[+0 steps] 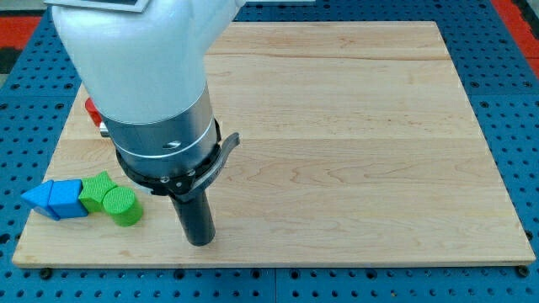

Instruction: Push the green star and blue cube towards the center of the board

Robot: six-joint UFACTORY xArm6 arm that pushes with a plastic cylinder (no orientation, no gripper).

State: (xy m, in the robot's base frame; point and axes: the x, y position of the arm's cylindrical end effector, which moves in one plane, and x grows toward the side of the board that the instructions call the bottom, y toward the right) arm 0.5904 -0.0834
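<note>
The green star [96, 190] lies near the board's bottom left corner. The blue cube [67, 200] touches it on the left. My tip [200, 242] rests on the board near the bottom edge, to the right of these blocks and apart from them. A green cylinder [125, 206] sits between the star and my tip, touching the star's lower right side. The gap from the cylinder to my tip is about a block and a half wide.
A blue triangular block [37, 197] touches the blue cube on its left, close to the board's left edge. A red block [89, 108] shows partly behind the arm's white body [143, 67] at the left. The wooden board [354, 126] lies on a blue pegboard table.
</note>
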